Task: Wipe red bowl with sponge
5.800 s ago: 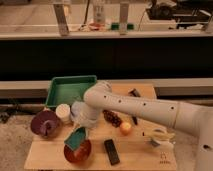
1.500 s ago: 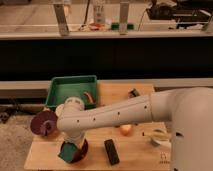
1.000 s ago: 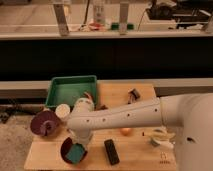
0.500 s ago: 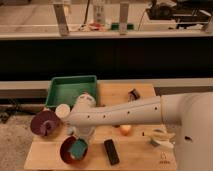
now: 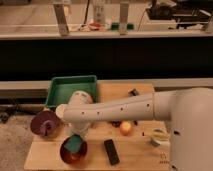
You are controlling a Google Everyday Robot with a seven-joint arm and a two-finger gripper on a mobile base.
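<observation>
The red bowl (image 5: 74, 153) sits at the front left of the wooden table (image 5: 135, 155). The teal-green sponge (image 5: 74, 144) is above it, at its far side. My gripper (image 5: 78, 135) reaches down from the white arm (image 5: 120, 110) and is on the sponge, holding it over the bowl. The arm's wrist hides most of the gripper.
A purple-maroon dish (image 5: 45, 123) lies left of the bowl. A large green tray (image 5: 72, 90) stands behind. A black rectangular object (image 5: 111, 151) lies right of the bowl, an orange fruit (image 5: 126, 128) further right, and a small bowl with a banana near the right edge.
The arm with the sponge has shifted over the bowl, from its right side towards its far side. The bowl has stayed in about the same place.
</observation>
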